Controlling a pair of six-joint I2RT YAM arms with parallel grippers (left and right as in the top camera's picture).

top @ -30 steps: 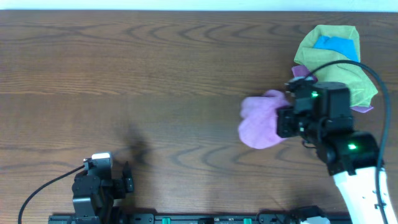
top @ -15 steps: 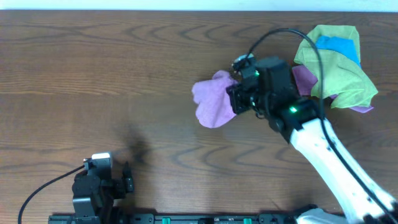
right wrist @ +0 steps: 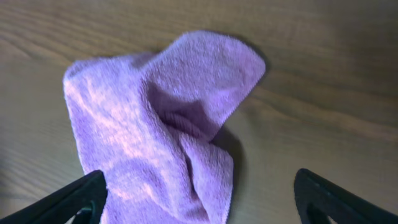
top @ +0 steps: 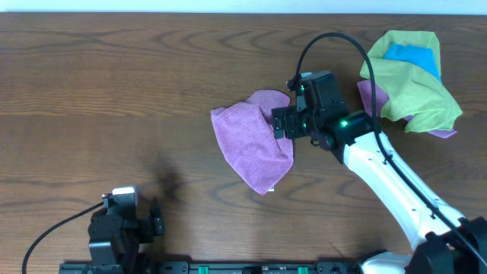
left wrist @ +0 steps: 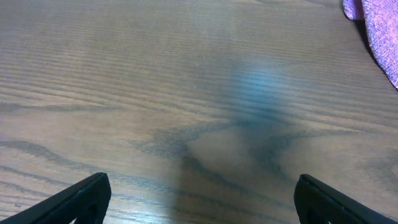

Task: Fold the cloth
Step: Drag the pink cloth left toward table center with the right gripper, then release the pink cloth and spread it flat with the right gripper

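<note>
A purple cloth (top: 247,144) lies rumpled on the wooden table, right of centre, with its upper right corner folded over itself (right wrist: 205,81). My right gripper (top: 280,125) hangs over the cloth's right edge. In the right wrist view this gripper (right wrist: 202,202) is open, both black fingertips stand wide apart, and the cloth (right wrist: 137,124) lies loose below them. My left gripper (left wrist: 199,205) is open over bare wood at the near left (top: 154,221). An edge of the cloth (left wrist: 380,31) shows at the top right of the left wrist view.
A heap of other cloths lies at the back right corner: a green one (top: 418,84) on top, a blue one (top: 415,55) beside it, and a purple edge (top: 369,95) underneath. The right arm's cable (top: 327,46) arches above the table.
My right gripper carried the purple cloth leftward away from the heap, then opened. The cloth dropped and now lies spread wider on the table. The left arm stayed still.
</note>
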